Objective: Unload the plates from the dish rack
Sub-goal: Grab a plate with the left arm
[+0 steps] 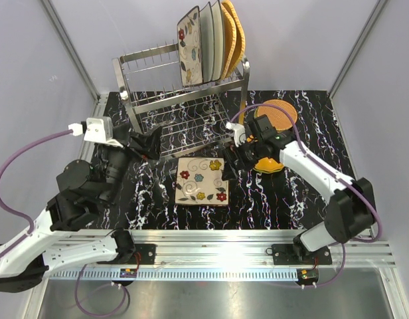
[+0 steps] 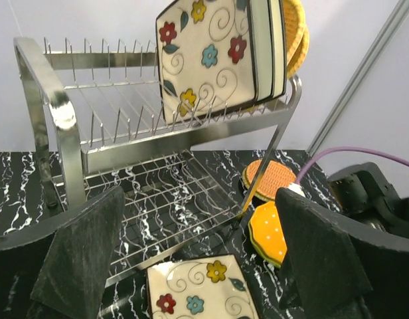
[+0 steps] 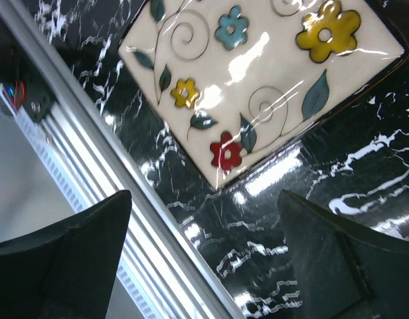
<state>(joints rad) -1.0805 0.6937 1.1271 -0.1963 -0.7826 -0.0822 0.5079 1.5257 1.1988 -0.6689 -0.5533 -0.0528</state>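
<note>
The steel dish rack (image 1: 151,100) stands at the back. On its top tier, on edge, stand a cream floral plate (image 1: 190,46), white plates (image 1: 210,36) and woven orange plates (image 1: 232,30). A second floral plate (image 1: 202,181) lies flat on the table. A woven round plate (image 1: 276,111) and an orange dotted scalloped plate (image 1: 267,164) lie to the right. My left gripper (image 1: 155,145) is open and empty before the rack's lower tier. My right gripper (image 1: 230,159) is open and empty, just right of the flat floral plate (image 3: 257,73).
The table top is black marble (image 1: 311,133). An aluminium rail (image 1: 211,242) runs along the near edge and shows in the right wrist view (image 3: 91,166). In the left wrist view the rack (image 2: 58,119), the racked floral plate (image 2: 204,56) and the dotted plate (image 2: 271,232) show.
</note>
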